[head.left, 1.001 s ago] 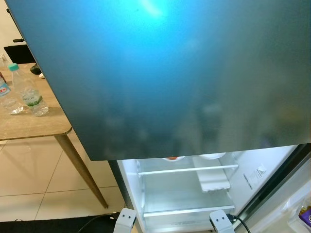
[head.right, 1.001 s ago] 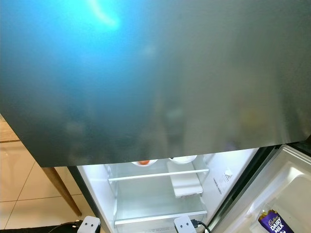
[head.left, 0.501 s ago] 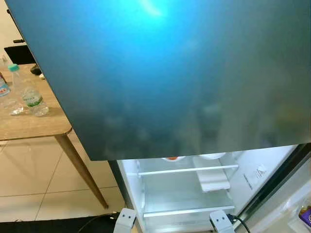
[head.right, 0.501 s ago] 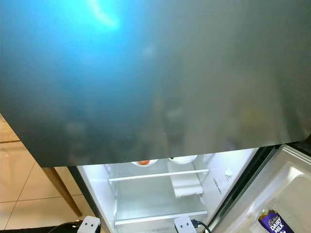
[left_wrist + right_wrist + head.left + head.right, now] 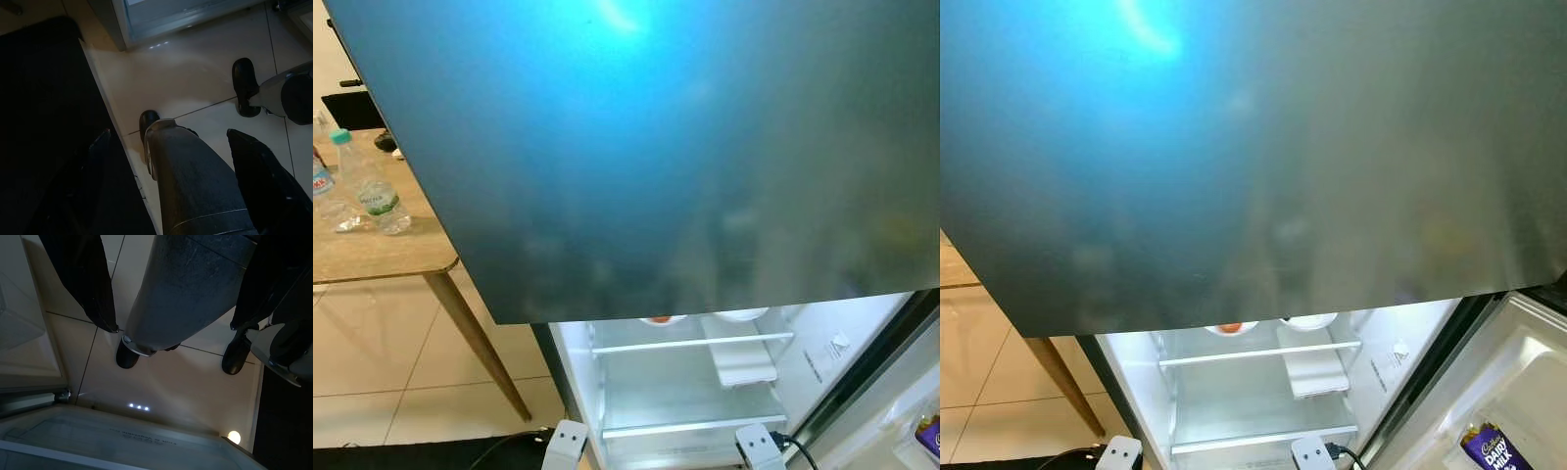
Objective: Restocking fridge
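The fridge's dark grey upper door [image 5: 685, 147] stands shut right in front of me. Below it the lower compartment [image 5: 685, 392] is open and lit, with glass shelves [image 5: 690, 345]. Two bowls [image 5: 658, 319] and a white tray [image 5: 744, 364] sit on the shelves. The open lower door [image 5: 1528, 382] at the right holds a purple chocolate bar [image 5: 1495, 452]. My left gripper [image 5: 178, 181] and right gripper [image 5: 176, 284] hang open beside my legs over the tiled floor, holding nothing.
A wooden table [image 5: 372, 259] stands to the left with a water bottle [image 5: 372, 186] and a second bottle [image 5: 321, 181] on it. A black mat [image 5: 411, 455] lies on the floor at the lower left. Cables run from the devices on my arms.
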Tool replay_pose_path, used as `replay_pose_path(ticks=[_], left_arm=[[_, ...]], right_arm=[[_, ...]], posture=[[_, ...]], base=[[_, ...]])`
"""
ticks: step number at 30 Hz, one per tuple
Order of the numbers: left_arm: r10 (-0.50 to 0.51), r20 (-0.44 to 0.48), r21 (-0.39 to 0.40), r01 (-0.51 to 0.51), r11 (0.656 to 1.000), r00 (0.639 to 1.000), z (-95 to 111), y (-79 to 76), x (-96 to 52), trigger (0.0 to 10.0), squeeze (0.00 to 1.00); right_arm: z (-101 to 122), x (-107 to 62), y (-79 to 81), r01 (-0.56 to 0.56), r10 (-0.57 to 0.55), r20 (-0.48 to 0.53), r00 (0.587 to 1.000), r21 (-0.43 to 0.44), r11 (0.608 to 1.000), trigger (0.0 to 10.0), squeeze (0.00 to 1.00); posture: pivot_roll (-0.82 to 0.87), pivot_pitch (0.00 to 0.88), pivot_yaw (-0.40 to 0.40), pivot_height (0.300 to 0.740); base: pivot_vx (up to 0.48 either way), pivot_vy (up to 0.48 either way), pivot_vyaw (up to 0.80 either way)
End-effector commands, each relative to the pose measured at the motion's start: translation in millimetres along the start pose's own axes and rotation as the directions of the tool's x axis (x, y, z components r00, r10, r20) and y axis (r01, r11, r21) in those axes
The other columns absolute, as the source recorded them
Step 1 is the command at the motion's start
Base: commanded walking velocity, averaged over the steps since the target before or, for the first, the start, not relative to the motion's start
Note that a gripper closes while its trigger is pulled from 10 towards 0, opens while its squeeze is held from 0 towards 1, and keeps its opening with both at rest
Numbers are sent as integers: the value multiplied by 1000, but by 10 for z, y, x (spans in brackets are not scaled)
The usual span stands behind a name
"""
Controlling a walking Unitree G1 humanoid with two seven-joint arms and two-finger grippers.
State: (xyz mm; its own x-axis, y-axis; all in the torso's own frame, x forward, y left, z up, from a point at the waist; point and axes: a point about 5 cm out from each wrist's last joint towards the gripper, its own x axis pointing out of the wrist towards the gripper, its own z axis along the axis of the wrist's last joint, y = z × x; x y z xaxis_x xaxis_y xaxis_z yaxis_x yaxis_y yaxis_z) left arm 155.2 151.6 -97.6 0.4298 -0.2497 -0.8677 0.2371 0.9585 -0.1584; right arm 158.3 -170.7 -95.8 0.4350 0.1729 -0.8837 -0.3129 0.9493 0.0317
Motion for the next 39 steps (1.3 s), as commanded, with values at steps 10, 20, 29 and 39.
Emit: replay_pose_path(ticks=[10,20,29,39], left_arm=[[-1,-2,-1,1,1000,1000,0,-16,5,10000,0],[-2,-5,5,2,1000,1000,-6,-17,5,10000,0],[-2,-8,8,2,1000,1000,-15,-17,3,10000,0],[-1,-8,4,1,1000,1000,-18,-16,3,10000,0]], right_arm=[[-29,3,25,-3,3,-13,1000,13,1000,10000,0],[-31,2,22,-2,2,-14,1000,13,1000,10000,0],[-33,3,27,-3,4,-15,1000,9,1000,10000,0],[-29,3,25,-3,3,-13,1000,15,1000,10000,0]], posture=[[-16,0,8,740],[-17,0,10,740],[-17,0,9,740],[-18,0,10,740]], base=[[0,0,0],[0,0,0],[0,0,0],[0,0,0]])
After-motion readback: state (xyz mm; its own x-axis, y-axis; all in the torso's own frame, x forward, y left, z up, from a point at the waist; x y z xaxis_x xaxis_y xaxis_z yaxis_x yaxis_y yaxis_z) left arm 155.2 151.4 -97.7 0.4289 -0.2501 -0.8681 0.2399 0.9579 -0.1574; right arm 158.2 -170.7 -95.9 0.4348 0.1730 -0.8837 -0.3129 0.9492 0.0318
